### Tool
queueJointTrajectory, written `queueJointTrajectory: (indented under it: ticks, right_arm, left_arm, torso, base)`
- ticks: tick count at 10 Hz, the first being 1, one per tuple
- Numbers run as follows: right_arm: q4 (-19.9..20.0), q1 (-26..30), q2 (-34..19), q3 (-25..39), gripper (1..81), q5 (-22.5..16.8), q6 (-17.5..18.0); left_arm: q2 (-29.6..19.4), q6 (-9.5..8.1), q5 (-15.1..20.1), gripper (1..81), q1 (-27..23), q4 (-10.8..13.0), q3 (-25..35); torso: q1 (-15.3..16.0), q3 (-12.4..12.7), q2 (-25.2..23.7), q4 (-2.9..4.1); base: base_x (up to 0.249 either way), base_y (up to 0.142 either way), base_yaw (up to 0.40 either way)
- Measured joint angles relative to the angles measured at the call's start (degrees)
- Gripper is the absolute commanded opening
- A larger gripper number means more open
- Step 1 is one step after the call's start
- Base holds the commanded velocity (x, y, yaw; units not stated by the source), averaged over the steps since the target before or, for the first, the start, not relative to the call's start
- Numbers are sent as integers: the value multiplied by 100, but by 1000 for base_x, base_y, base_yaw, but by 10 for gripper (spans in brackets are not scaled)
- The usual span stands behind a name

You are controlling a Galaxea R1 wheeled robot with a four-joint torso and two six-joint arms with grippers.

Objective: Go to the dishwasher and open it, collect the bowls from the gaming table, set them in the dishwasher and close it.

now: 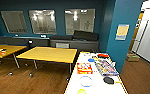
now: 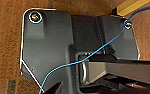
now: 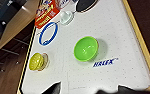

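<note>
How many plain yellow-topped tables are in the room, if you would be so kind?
2. One yellow-topped table stands beside the white gaming table, on its left; the other is at the picture's far left. More may lie outside the view.

The robot's wide dark plate [image 2: 48, 47] is matte grey-black with a pale rim and round silvery screws [image 2: 35, 17] at its corners. A thin blue cable [image 2: 96, 51] crosses it above a dark jointed bar [image 2: 126, 68].
</note>
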Motion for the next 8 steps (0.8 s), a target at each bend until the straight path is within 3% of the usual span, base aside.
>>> queueJointTrajectory:
  ticks: [4, 8]
  right_arm:
    - [507, 460, 157, -1145, 811, -1098, 7]
    - [695, 918, 317, -1606, 811, -1627, 13]
  left_arm:
    - [10, -13, 0, 811, -15, 0, 0]
    - [18, -16, 0, 811, -44, 0, -2]
  torso:
    - [0, -2, 0, 0]
    - [0, -162, 0, 0]
  base:
    - [0, 0, 0]
    - [0, 0, 0]
